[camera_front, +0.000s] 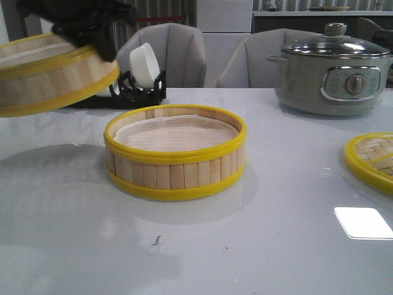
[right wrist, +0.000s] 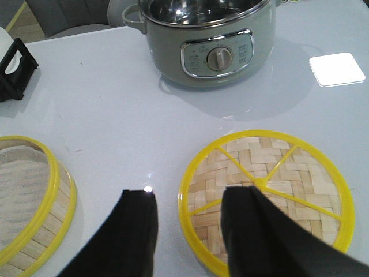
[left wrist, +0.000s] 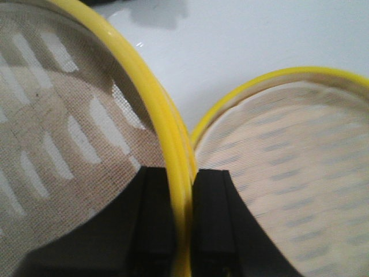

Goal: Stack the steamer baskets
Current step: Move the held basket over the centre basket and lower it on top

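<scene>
Front view: left claw (left wrist: 183,225) clamps the raised steamer basket (camera_front: 52,77); only the right wrist view shows the right claw (right wrist: 190,231), spread empty.

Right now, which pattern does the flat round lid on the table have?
The lid is woven pale bamboo with a yellow rim and yellow spokes, clearest in the right wrist view.
</scene>
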Available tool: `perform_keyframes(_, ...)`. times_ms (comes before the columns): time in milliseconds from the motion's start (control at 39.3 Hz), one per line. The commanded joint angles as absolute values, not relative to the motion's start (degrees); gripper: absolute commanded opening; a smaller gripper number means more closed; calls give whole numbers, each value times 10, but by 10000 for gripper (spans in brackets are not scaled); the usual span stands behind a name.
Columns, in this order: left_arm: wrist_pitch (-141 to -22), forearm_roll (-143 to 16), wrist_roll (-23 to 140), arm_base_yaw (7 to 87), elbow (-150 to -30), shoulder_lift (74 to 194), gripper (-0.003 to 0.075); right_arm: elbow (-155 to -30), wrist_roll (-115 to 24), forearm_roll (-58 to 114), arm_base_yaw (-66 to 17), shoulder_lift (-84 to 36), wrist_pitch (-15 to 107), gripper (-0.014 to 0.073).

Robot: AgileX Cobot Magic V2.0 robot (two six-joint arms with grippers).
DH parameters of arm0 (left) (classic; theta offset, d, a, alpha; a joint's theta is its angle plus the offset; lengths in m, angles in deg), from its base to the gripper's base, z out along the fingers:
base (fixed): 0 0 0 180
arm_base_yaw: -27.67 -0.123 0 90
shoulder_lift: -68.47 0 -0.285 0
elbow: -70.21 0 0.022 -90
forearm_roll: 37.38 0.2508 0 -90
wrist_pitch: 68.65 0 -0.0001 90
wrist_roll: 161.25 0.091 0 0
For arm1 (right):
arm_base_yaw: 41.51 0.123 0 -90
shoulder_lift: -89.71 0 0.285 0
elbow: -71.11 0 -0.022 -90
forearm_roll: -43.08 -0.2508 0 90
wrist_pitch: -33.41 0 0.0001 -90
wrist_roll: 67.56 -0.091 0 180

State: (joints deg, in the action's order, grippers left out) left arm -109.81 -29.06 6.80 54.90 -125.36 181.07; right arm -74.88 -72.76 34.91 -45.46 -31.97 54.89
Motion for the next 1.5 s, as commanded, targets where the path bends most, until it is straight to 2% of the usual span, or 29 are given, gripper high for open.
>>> perform_keyframes(0, -1077, -282, 73, 599, -1299, 1772, 87, -771, -721, 345, -455, -324, 506, 392)
perform_keyframes(203, -1097, -285, 87, 697, -1319, 1796, 86, -771, -721, 345, -455, -324, 506, 392)
perform_keyframes(407, -1099, -288, 87, 740, -1319, 1831, 86, -771, -721, 345, -455, -324, 506, 392)
perform_keyframes(915, -1054, -329, 87, 740, -1319, 1854, 87, -771, -721, 343, -455, -324, 506, 392)
perform_keyframes(1474, -1060, -329, 87, 740, -1319, 1880, 86, -771, -721, 342, -455, -324, 506, 392)
